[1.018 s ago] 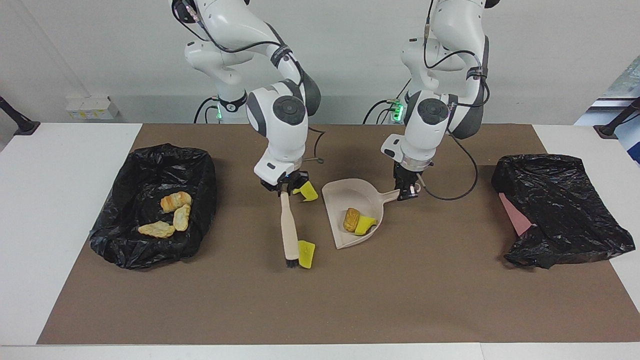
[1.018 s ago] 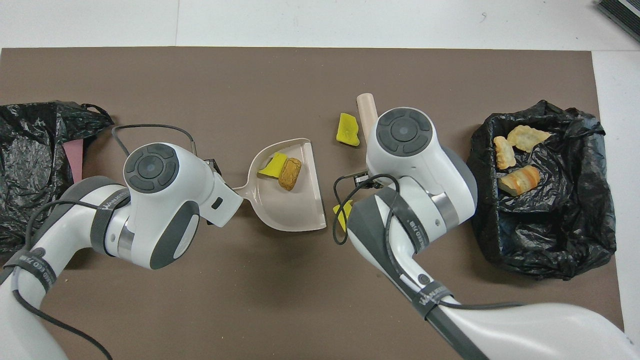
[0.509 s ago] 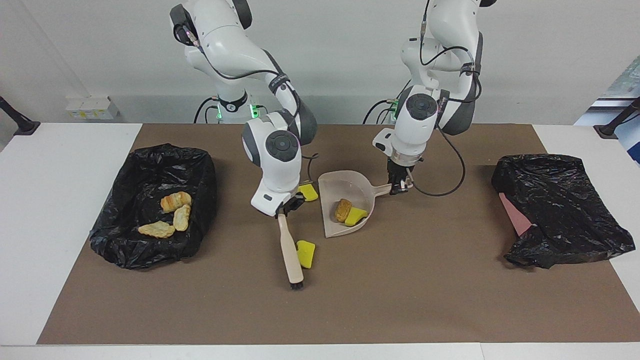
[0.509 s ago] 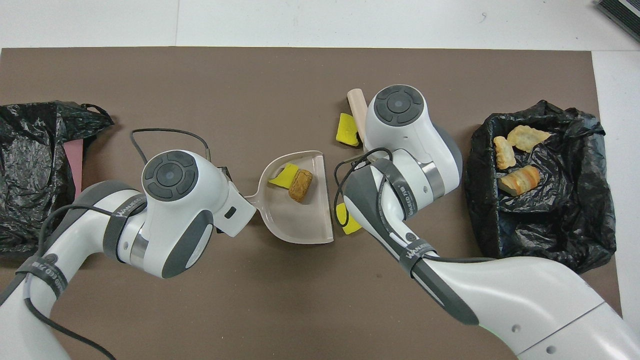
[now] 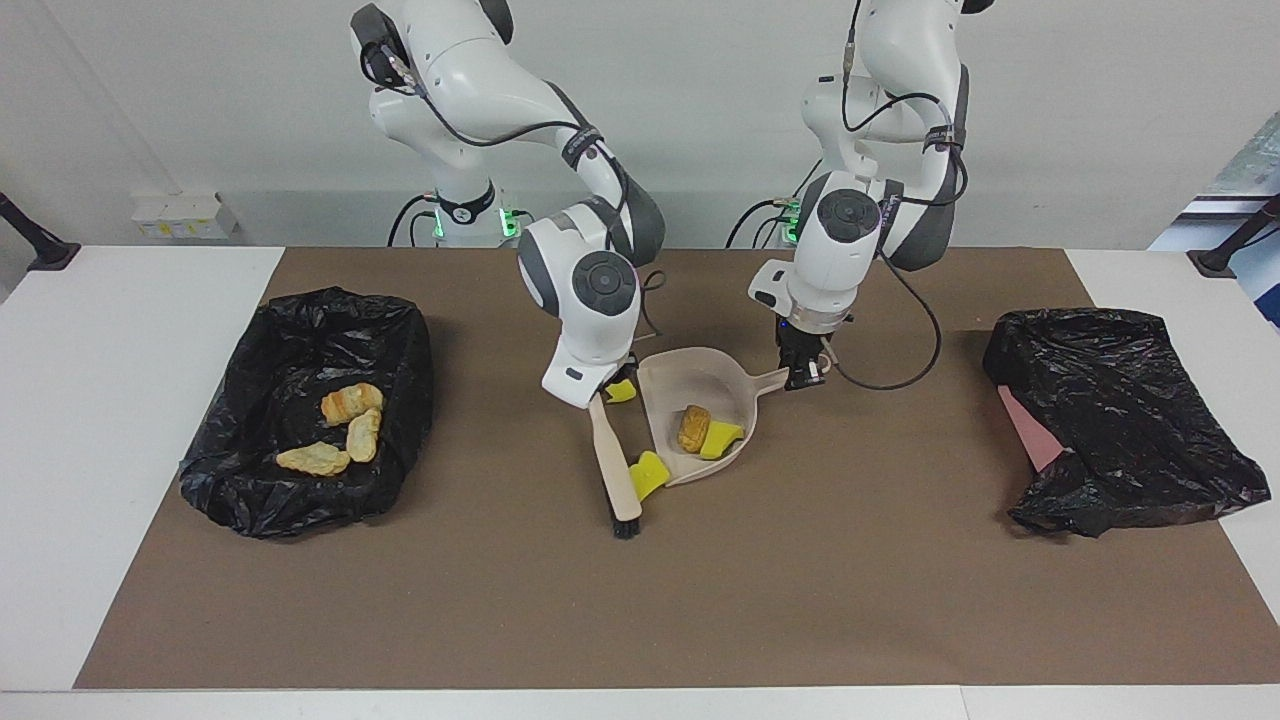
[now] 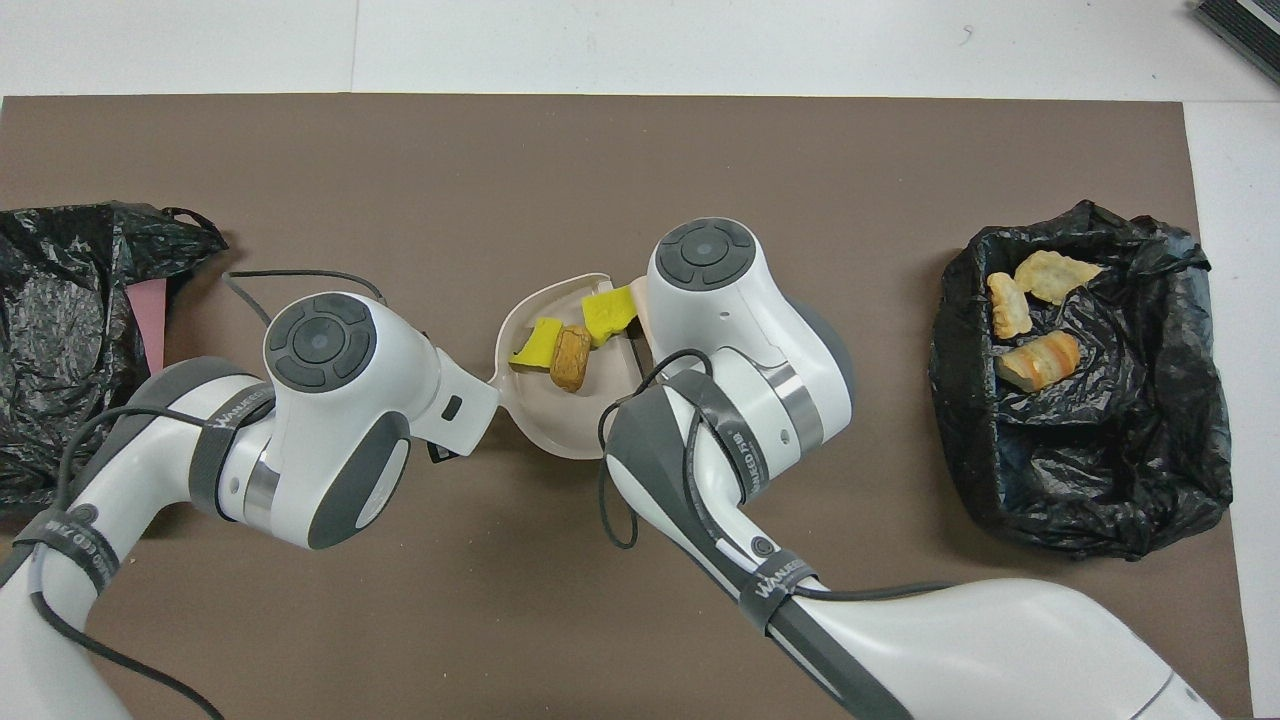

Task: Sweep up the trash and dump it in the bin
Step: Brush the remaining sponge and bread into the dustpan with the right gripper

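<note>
The beige plastic dustpan is braced by the left gripper clamped on its handle, while the beige black-bristled brush, pinched by the right gripper, presses 1 yellow sponge chunk against its lip, where 2 scraps are already collected.

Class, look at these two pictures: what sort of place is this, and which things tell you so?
Probably a robotics lab: two white robot arms mounted at a table with a brown mat, against a bare wall.
</note>
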You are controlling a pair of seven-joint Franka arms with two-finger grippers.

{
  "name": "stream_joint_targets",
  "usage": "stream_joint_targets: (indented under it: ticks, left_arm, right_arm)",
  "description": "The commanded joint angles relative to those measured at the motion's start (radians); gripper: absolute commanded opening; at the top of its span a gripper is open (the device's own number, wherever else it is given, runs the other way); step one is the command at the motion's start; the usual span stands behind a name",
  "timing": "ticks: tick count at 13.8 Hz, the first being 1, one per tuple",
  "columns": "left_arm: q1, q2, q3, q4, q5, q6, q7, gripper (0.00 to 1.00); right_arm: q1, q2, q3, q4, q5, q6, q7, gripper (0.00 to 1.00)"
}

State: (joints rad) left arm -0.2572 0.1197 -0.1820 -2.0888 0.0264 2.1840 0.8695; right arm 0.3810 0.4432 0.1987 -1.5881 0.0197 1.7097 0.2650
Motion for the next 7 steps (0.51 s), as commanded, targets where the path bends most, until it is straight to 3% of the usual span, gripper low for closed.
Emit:
stream_joint_targets:
  ticks: [1,5,7]
  left_arm:
    - [0.013,-0.023,-0.001,-0.027,0.001,0.016,0.021,0.0]
    - [0.016,-0.02,-0.001,-0.027,0.0,0.014,0.229,0.0]
    - [-0.003,-0.026,-0.001,-0.027,0.021,0.004,0.229,0.0]
  right_arm:
    - [0.013,-0.063,0.004,-0.027,0.039,-0.018,0.048,0.0]
    - [-0.057,-0.187,-0.002,-0.055,0.037,-0.192,0.026,0.0]
    - [-0.059,-0.236,-0.007,-0.146,0.022,-0.223,0.071,0.0]
